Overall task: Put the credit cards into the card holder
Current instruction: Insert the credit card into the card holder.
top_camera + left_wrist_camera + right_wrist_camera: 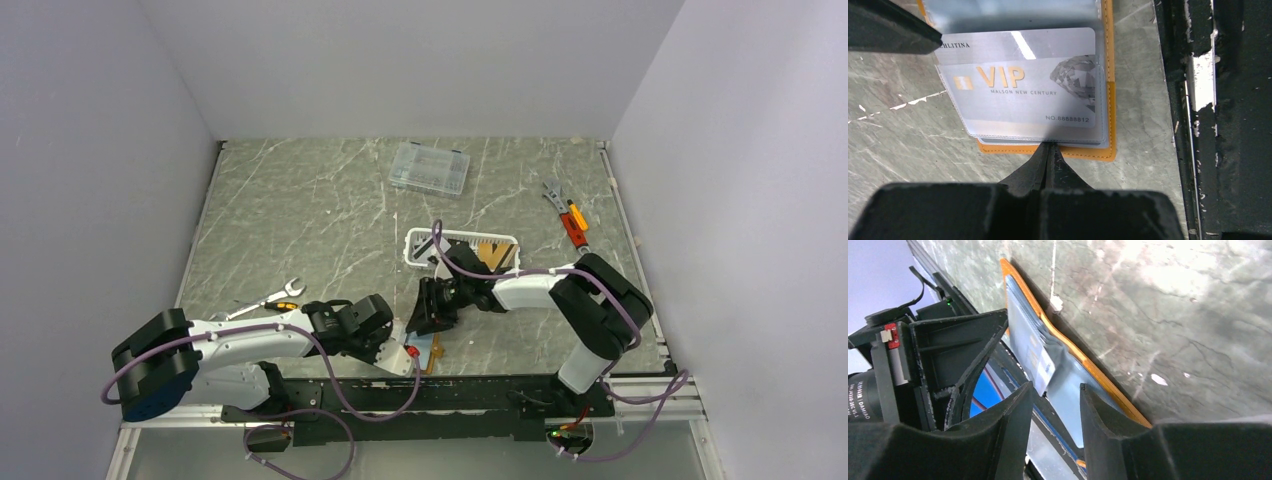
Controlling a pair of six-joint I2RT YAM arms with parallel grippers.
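"Two questions: where's the card holder (1111,115), and what are your claws doing?"

"Lying open at the table's (898,135) near edge, silver VIP card (1018,100) in a clear pocket. My left claw (1048,150) is pressed together, touching its near edge. My right claw (1055,390) is spread around a pocket page (1068,365)."

I find the left end effector (397,347), fingers together, and the right end effector (432,318), fingers apart, crowding the card holder (428,352) at the near edge of the worktop (300,220). The black rail (450,392) lies just beside it. The white basket (462,250) stands close behind the right arm. Passage remains between the wrench (268,300) and the clear box (430,168).
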